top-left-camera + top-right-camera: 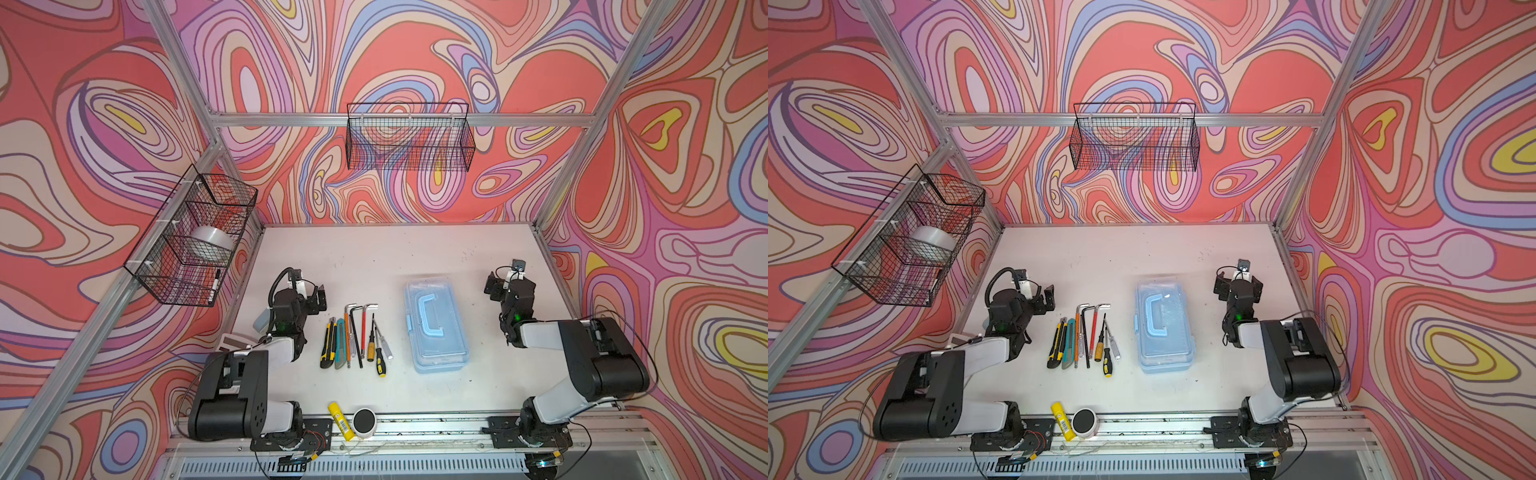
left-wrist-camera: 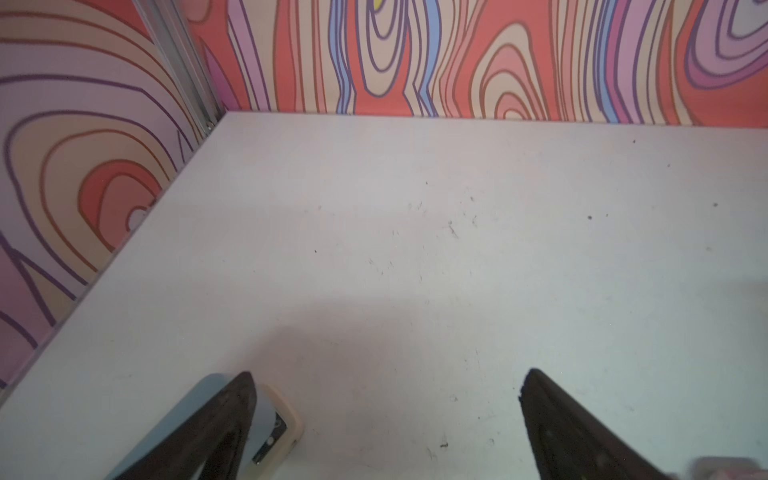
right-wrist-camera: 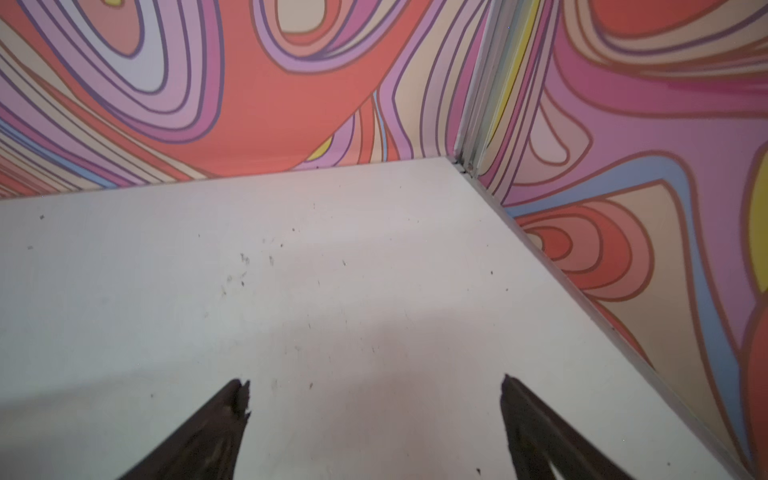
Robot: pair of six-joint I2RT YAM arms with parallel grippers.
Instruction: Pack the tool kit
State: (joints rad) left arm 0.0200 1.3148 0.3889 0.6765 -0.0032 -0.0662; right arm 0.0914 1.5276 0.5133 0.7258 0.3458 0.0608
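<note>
Front rail: a yellow glue stick (image 1: 340,420) lies touching a round black-topped puck (image 1: 364,422).

Mid-table (image 1: 374,257), in both top views: we note the loose tools laid in a tight row, long axes running near to far. From the left of the row: utility knives (image 1: 328,343), then hex keys (image 1: 353,318) with their bent ends at the far side, then screwdrivers (image 1: 376,353). To the right of the row and apart from it sits the light-blue case (image 1: 436,326). Its clear lid is down, the handle lies flat on top, and the latch faces the tools.

Left gripper (image 2: 386,374): jaws spread wide, nothing between them, bare table beneath. It hangs left of the tool row. In the left wrist view a grey-blue stapler (image 2: 266,415) shows just behind one finger. A white calculator (image 1: 232,343) is partly hidden under the left arm.

Right gripper (image 3: 374,380): jaws spread wide, empty, over bare table to the right of the case, not touching it.

Far: a wire basket on the left wall (image 1: 191,237) holds a tape roll (image 1: 210,245) and a marker (image 1: 215,284). A second wire basket (image 1: 409,137) hangs on the back wall.
</note>
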